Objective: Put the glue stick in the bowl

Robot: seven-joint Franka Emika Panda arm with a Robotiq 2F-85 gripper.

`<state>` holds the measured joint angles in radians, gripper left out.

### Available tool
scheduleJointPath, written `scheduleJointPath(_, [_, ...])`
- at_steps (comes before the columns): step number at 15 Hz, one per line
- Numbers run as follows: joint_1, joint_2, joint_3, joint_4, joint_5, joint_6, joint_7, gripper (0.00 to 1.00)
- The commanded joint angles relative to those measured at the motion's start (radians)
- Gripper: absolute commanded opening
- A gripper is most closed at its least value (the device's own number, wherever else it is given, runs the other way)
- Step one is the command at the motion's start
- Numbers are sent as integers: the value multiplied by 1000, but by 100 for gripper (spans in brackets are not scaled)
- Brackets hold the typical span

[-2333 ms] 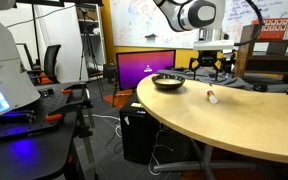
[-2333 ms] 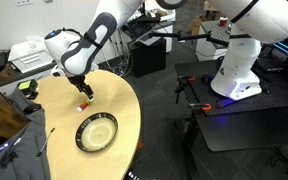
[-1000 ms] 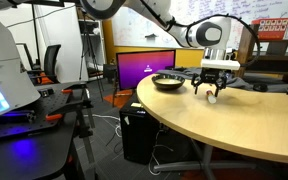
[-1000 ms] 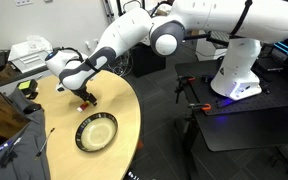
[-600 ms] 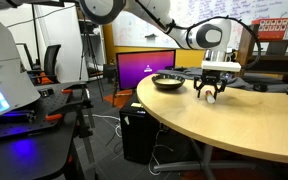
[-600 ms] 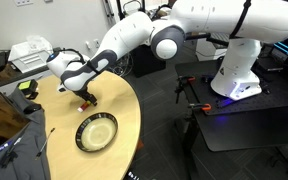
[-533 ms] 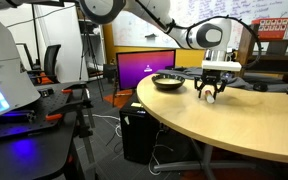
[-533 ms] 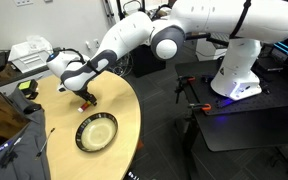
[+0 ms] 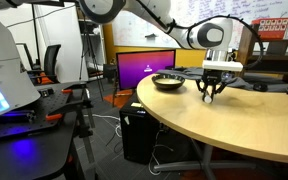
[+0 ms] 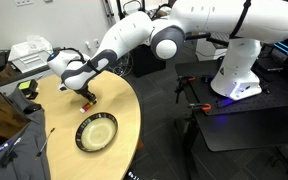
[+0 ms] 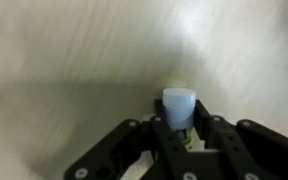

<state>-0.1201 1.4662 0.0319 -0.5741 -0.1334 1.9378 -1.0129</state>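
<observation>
Wrist view first: the gripper (image 11: 182, 130) has its jaws pinched against both sides of the glue stick (image 11: 180, 104). The glue stick looks to be lying on its side on the table (image 11: 64, 60) with its pale cap toward the camera. Squeezing the round body from two sides makes sense, since a stubby cylinder would roll away otherwise. In an exterior view the gripper (image 9: 209, 93) is down at the tabletop near the bowl (image 9: 167, 82), and the glue stick's pale end shows between the fingers. In an exterior view from higher up, the gripper (image 10: 87, 98) sits near the bowl (image 10: 96, 132), not over it. So my guess is a lift and a short carry are what's left.
</observation>
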Motion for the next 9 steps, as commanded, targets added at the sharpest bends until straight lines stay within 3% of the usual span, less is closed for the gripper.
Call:
scheduleJointPath(1, [4, 0, 7, 46, 23, -72, 11, 8])
scheduleJointPath(9, [47, 23, 37, 248, 65, -320, -2, 8])
